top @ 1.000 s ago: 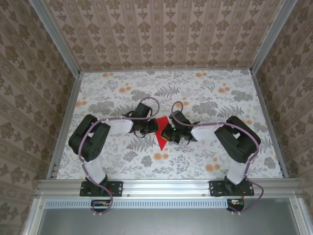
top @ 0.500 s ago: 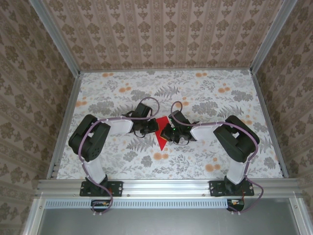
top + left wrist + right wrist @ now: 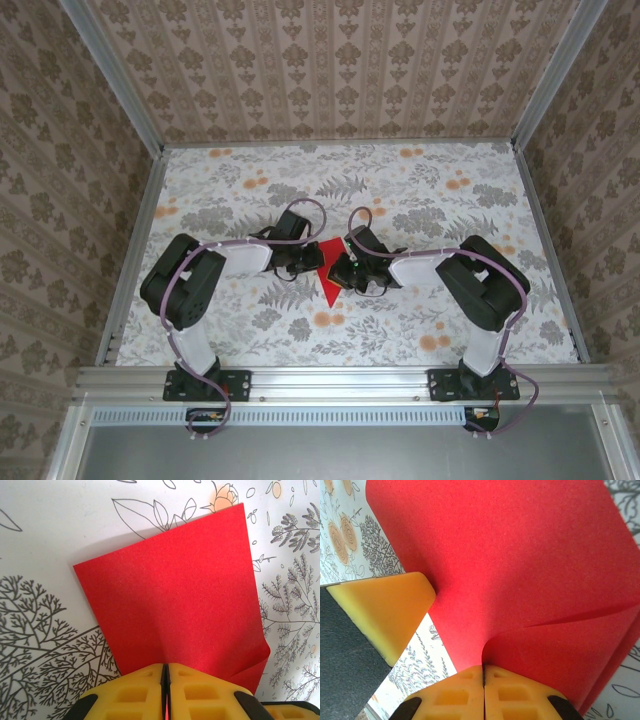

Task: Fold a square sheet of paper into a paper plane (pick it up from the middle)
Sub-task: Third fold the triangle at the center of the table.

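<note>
On the square sheet of paper, already creased to a point: left tool and, just right of it, right tool, the latter staying in place this past second, its jaws opening barely.

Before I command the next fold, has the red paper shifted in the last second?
No. In the top view the near tip of the red paper sits just beyond the same orange flowers as before.

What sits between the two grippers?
A creased bright red paper sheet, pinched by right gripper, with left gripper resting over it; the top external view shows it.
</note>
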